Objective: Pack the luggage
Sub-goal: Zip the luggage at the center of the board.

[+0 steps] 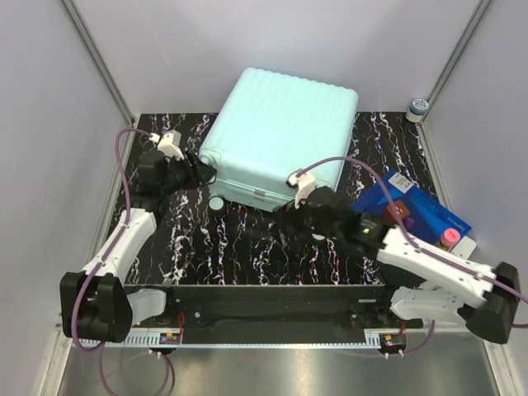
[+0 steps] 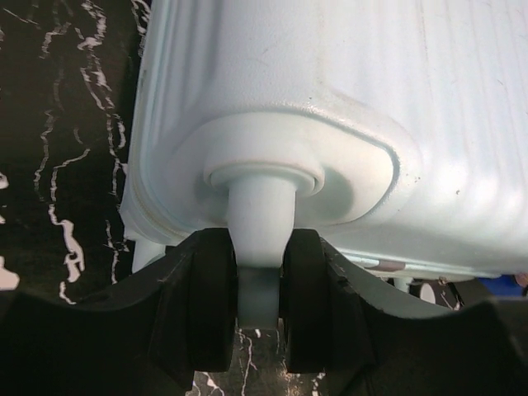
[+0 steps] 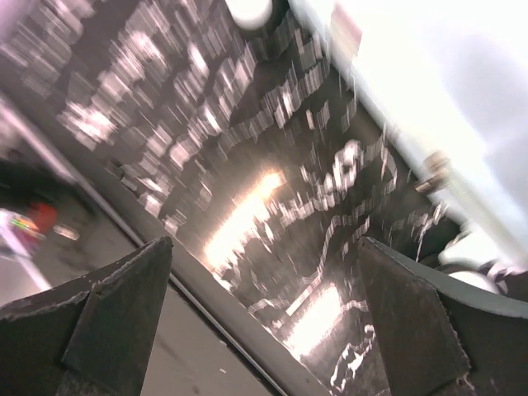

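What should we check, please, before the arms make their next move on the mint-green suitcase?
1. Left gripper clamped on the pale wheel stem of the mint-green ribbed hard-shell suitcase: ok.
2. Right gripper open with nothing between its jaws: ok.
3. Suitcase open for packing: not ok, it lies closed on the black marbled table.
4. Right wrist view sharp enough to aim by: not ok, it is blurred.
5. Flat blue box apart from the suitcase: ok.
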Controlling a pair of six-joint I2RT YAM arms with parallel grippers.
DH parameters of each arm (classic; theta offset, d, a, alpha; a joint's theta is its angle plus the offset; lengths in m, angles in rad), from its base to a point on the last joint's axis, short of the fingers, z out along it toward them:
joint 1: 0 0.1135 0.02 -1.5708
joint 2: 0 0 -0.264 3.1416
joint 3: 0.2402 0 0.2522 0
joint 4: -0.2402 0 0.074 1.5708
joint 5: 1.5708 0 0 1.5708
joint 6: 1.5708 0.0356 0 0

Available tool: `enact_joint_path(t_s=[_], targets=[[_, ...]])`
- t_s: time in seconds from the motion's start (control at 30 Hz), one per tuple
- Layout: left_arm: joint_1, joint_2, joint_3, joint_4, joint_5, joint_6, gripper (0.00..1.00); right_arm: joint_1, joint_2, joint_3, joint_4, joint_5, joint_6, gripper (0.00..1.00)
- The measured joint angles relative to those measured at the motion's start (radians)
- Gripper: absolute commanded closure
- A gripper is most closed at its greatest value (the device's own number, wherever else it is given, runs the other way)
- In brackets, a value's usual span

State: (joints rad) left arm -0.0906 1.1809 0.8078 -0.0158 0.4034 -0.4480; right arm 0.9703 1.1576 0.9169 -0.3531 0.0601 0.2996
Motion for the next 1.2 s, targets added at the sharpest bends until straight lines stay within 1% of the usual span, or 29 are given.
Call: enact_joint_path(t_s=[0.03,0.07,0.13,0.17,0.23,0.27,0.43,0.53,0.6,0.63,0.73,0.8,0.9,1.0,1.1,1.2], targets=[[0.0,-0.002,0.005,-0.009,-0.019,0.003,0.72,-0.003,-0.039,0.026,-0.014,0.002,-0.005,0.0],[0.0,-0.003,0.01,-0.018,-0.036,0.007,0.44,-0.005,-0.078,0.051,-0.027,0.006,-0.008,0.0],[0.0,-0.003,0.022,-0.04,-0.059,0.011,0.3,-0.005,-0.148,0.1,-0.047,0.014,-0.01,0.0],[0.0,-0.005,0.032,-0.061,-0.082,0.008,0.16,-0.005,-0.182,0.125,-0.051,0.027,-0.011,0.0],[0.01,-0.019,0.059,-0.089,-0.133,0.0,0.04,-0.005,-0.237,0.163,-0.06,0.061,-0.01,0.0],[0.014,-0.029,0.076,-0.099,-0.166,-0.001,0.01,-0.005,-0.262,0.181,-0.068,0.091,-0.01,0.0],[0.029,-0.092,0.137,-0.14,-0.285,-0.008,0.01,-0.027,-0.313,0.232,-0.14,0.33,0.023,0.0],[-0.007,-0.148,0.159,-0.184,-0.359,0.002,0.01,-0.102,-0.308,0.219,-0.201,0.426,0.072,0.0],[-0.077,-0.18,0.178,-0.209,-0.411,0.02,0.01,-0.175,-0.303,0.194,-0.237,0.451,0.108,0.0],[-0.136,-0.193,0.193,-0.223,-0.441,0.033,0.01,-0.229,-0.298,0.177,-0.258,0.452,0.124,0.0],[-0.287,-0.199,0.227,-0.238,-0.475,0.056,0.02,-0.354,-0.286,0.128,-0.286,0.447,0.157,0.0],[-0.389,-0.179,0.249,-0.24,-0.49,0.064,0.02,-0.407,-0.275,0.097,-0.299,0.443,0.177,0.0],[-0.541,-0.11,0.283,-0.241,-0.517,0.069,0.02,-0.472,-0.267,0.032,-0.305,0.411,0.203,0.0],[-0.691,0.005,0.324,-0.247,-0.526,0.071,0.01,-0.534,-0.284,-0.037,-0.311,0.389,0.226,0.0],[-0.78,0.114,0.36,-0.25,-0.494,0.066,0.01,-0.566,-0.327,-0.085,-0.318,0.375,0.239,0.0],[-0.827,0.197,0.38,-0.246,-0.439,0.053,0.01,-0.587,-0.39,-0.126,-0.323,0.365,0.251,0.0]])
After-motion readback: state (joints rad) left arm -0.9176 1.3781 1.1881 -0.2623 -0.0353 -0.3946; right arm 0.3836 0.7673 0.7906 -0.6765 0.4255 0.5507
